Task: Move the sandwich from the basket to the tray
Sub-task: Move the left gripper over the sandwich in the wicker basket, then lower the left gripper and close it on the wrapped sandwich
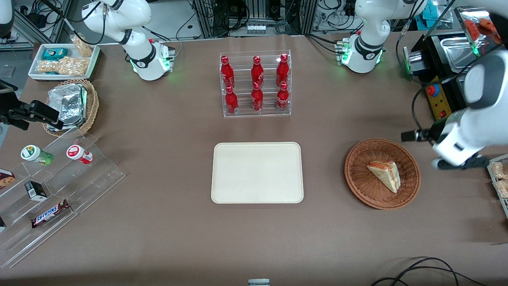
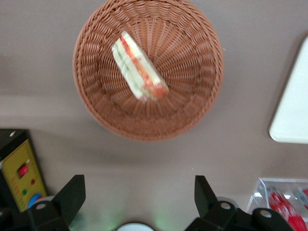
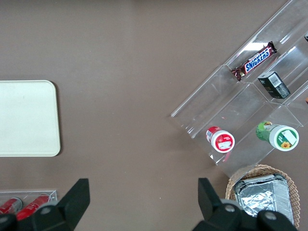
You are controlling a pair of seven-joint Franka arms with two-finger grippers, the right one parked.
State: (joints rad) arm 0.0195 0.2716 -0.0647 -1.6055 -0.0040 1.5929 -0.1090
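Gripper: I see the left arm's gripper (image 2: pixel 139 202) raised above the table beside the basket, toward the working arm's end; its two dark fingers (image 2: pixel 72 195) stand wide apart with nothing between them
Gripper, front view: I make out the gripper (image 1: pixel 460 163) only partly, at the wrist of the white arm, near the basket rim but not over it
Sandwich: I read the sandwich (image 1: pixel 385 174) lying on its side inside the basket, slightly off centre; pale bread faces up, and orange-red and green layers show along one edge (image 2: pixel 139 67)
Basket: the reddish-brown wicker basket (image 1: pixel 357 174) sits on the brown tabletop toward the working arm's end, about level with the tray and nearer the front-camera edge than the bottle rack
Tray: the cream tray (image 1: pixel 257 172) lies flat at mid-table with nothing on it, well apart from the basket; I see one rounded corner of it (image 2: pixel 293 110) in the wrist camera
Bottle rack: a clear rack holding six red bottles (image 1: pixel 256 84) stands farther from the front camera than the tray, in line with it
Display steps: a clear stepped stand (image 1: pixel 55 186) near the corner at the parked arm's end carries two small tubs, a dark box and a Snickers bar (image 1: pixel 49 213)
Foil basket: a tan wicker basket with a foil container (image 1: pixel 71 104) sits by the edge at the parked arm's end, with a white snack tray (image 1: pixel 63 59) farther from the front camera
Control box: a yellow box with a red button (image 1: pixel 435 99) stands at the working arm's end
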